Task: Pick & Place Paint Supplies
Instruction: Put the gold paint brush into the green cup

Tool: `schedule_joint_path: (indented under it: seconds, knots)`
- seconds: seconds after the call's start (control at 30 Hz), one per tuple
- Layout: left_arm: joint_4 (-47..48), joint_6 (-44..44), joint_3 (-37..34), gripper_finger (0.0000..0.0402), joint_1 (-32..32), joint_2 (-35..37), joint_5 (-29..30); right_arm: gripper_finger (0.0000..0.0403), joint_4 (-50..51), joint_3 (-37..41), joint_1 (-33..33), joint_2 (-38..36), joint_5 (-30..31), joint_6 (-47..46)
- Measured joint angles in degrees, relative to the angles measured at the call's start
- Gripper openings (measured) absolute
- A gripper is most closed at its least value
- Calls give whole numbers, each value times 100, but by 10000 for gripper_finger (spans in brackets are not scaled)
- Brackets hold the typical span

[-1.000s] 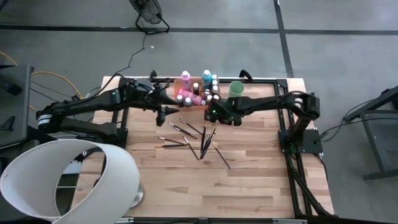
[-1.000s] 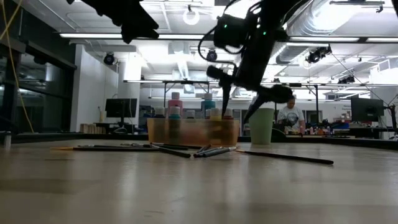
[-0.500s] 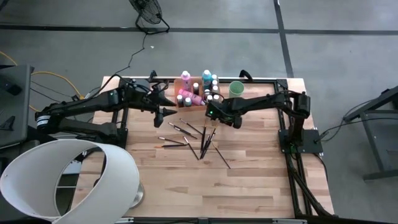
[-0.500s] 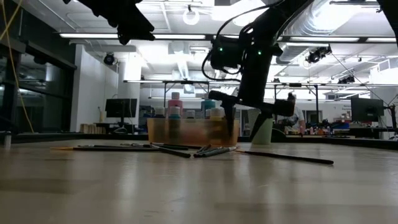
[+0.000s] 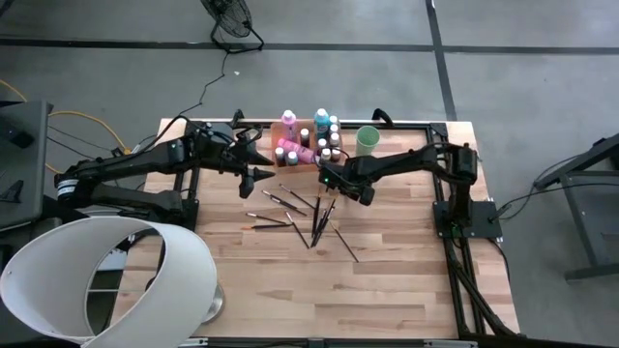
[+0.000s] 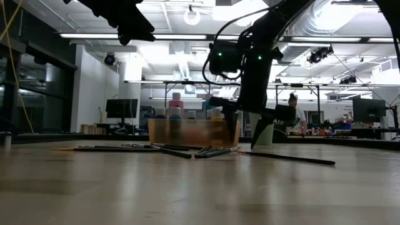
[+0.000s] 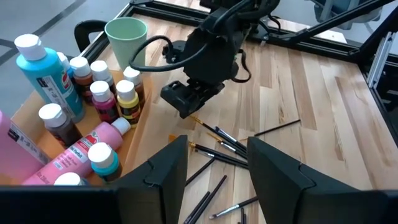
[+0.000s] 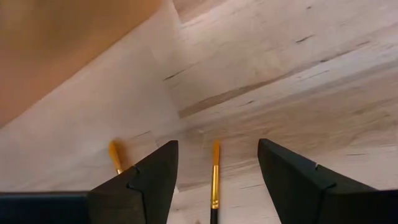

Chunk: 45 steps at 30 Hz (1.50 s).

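Observation:
Small paint bottles (image 7: pixel 93 106) with white caps, pink, teal and brown, stand and lie in the translucent orange tray (image 5: pixel 290 130) at the far middle of the table. Thin dark paintbrushes (image 5: pixel 314 220) lie scattered flat on the wood in front of the tray. My right gripper (image 5: pixel 332 191) points down, open, low over the brushes' far ends. In the right wrist view one brush with an orange tip (image 8: pixel 215 177) lies between its fingers, and a second orange tip (image 8: pixel 115 157) lies beside them. My left gripper (image 5: pixel 259 174) hangs open in the air left of the tray, holding nothing.
A light green cup (image 5: pixel 368 138) stands right of the tray, close behind my right arm. A large white lampshade-like ring (image 5: pixel 106 275) sits at the table's near left corner. Bare wood (image 5: pixel 387 290) lies toward the near edge. A person shows far off in the room (image 6: pixel 292 115).
My right gripper has sunk toward the brushes in front of the tray and has rolled about its own axis, its fingers staying open. The brushes and bottles lie as before.

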State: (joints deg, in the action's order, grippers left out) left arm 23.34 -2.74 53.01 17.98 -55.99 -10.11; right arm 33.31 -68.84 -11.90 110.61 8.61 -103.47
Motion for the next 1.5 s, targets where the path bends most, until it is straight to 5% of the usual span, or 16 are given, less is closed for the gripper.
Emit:
schedule_joint_path:
  seconds: [0.47, 1.5]
  knots:
    - [82, 100, 0, 161, 0, 0, 2, 144, 32, 13, 21, 12, -159, 5]
    - [211, 100, 9, 161, 0, -2, 15, 141, -16, -17, -63, 327, -586, 142]
